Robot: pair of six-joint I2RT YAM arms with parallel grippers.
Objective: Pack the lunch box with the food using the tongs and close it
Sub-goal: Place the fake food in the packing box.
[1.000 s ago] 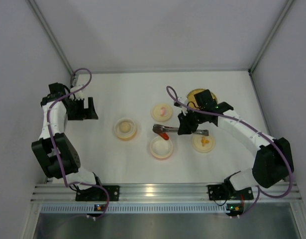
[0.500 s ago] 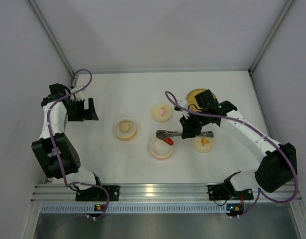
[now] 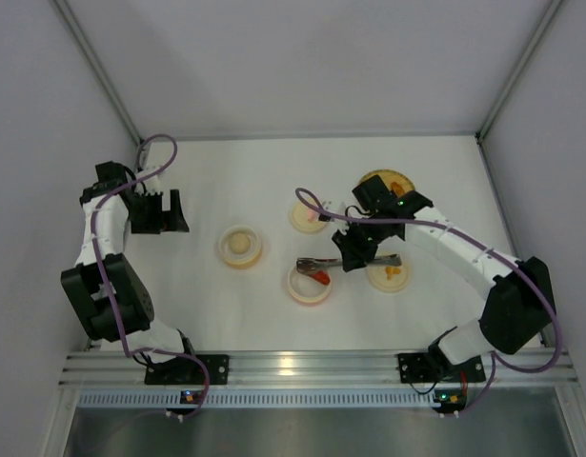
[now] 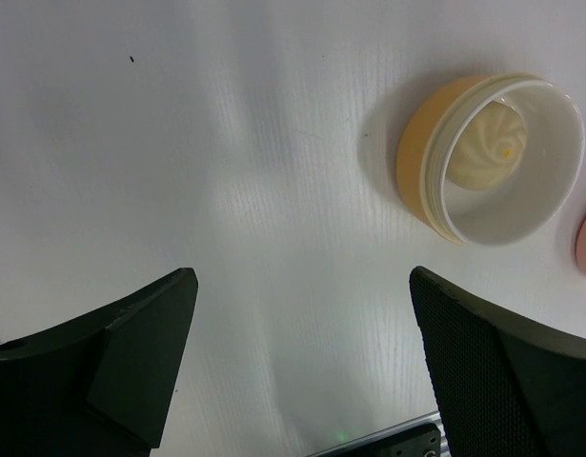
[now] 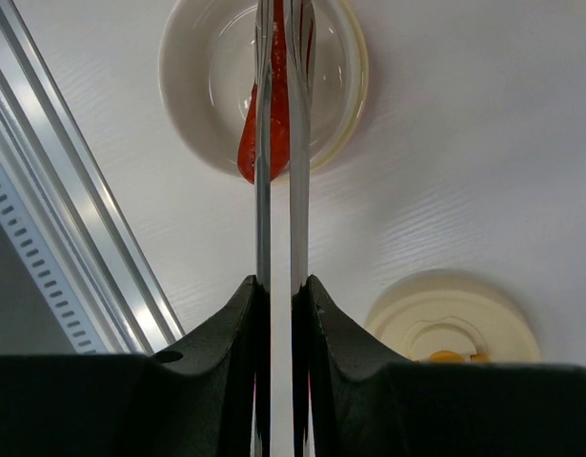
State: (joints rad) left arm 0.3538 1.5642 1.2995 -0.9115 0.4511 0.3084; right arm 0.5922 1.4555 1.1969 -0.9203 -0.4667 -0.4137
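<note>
Tongs (image 3: pixel 316 262): held level above the counter (image 3: pixel 226 171), right of centre, pinched by the right jaws. Items follow from the left.

- Left jaws: spread wide, holding nothing, hovering near the counter's left side, well apart from tongs and sausage.
- Orange cup (image 4: pixel 412 162): near those jaws, to their right. It is open and upright, with the cream ball (image 4: pixel 488 148) inside.
- Pink cup (image 3: pixel 297 293): centre, open, with the tongs' tips above it.
- Sausage (image 5: pixel 247 157): red, caught between the tongs' two arms near the tips, above the pink cup's mouth. Whether it touches the cup cannot be told.
- Lid (image 3: pixel 309 215), pink mark: lying flat behind the pink cup.
- Right jaws: pressed onto the tongs about midway along, squeezing the arms nearly together. The sausage sits ahead of these jaws, out toward the tips.
- Second lid (image 3: pixel 390 278), orange mark: lying flat, with the tongs' joined end above its rear edge.
- Woven plate (image 3: pixel 367 178): rear right, partly hidden by the right arm.
</note>
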